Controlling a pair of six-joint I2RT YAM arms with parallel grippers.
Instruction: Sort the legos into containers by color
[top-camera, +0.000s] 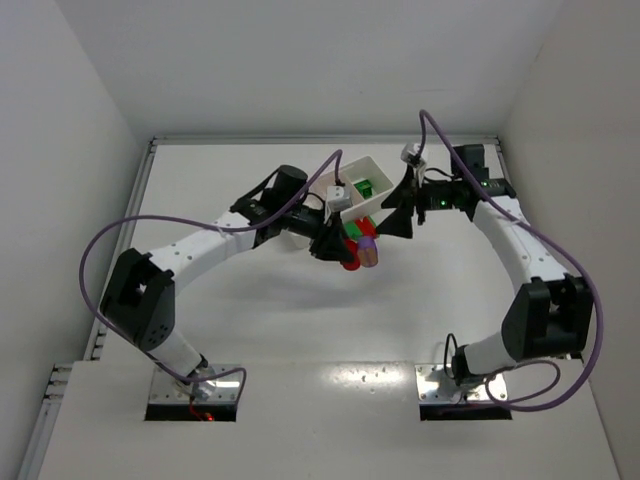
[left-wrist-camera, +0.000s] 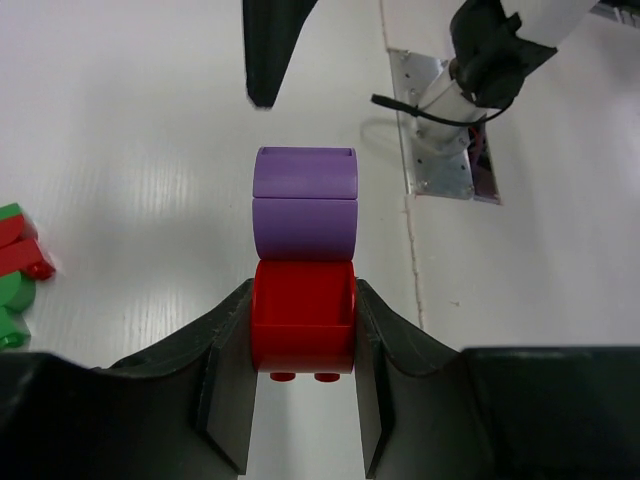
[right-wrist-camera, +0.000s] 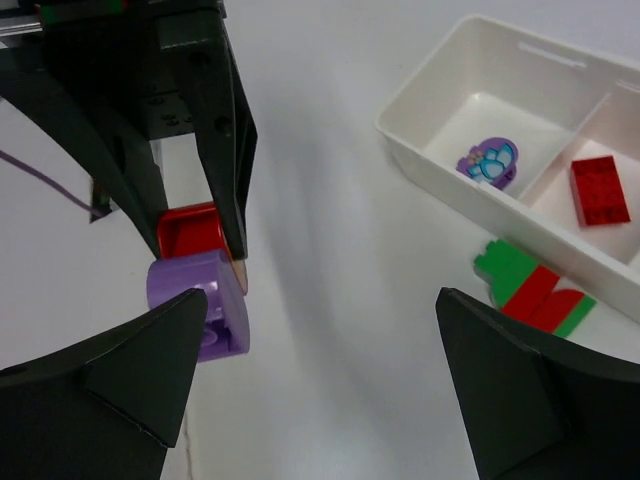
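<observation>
Your desk (top-camera: 250, 320) carries the long white tray (right-wrist-camera: 450, 178) toward the middle of its far edge, and both arms reach in to meet just on the near side of it. Your left gripper (left-wrist-camera: 303, 310) is clamped on the red brick (left-wrist-camera: 303, 325) of a two-colour stack, held off the desk surface as far as I can judge. It grips only the red half, so the purple brick (left-wrist-camera: 305, 205) juts out free beyond the fingertips, which looks like a deliberate offer to the other arm. Your right gripper (right-wrist-camera: 315, 300) faces it with its jaws spread wide and nothing between them; the purple brick sits just beside one finger, not yet enclosed. I take the step in hand to be pulling the two colours apart, since a joined stack cannot go into one compartment. A green-and-red stack (right-wrist-camera: 530, 285) lies on the desk just beside the tray's long wall and will likely need the same treatment. Inside the tray, a purple piece (right-wrist-camera: 488, 162) lies in the end compartment and a loose red brick (right-wrist-camera: 600, 190) in the one next to it
</observation>
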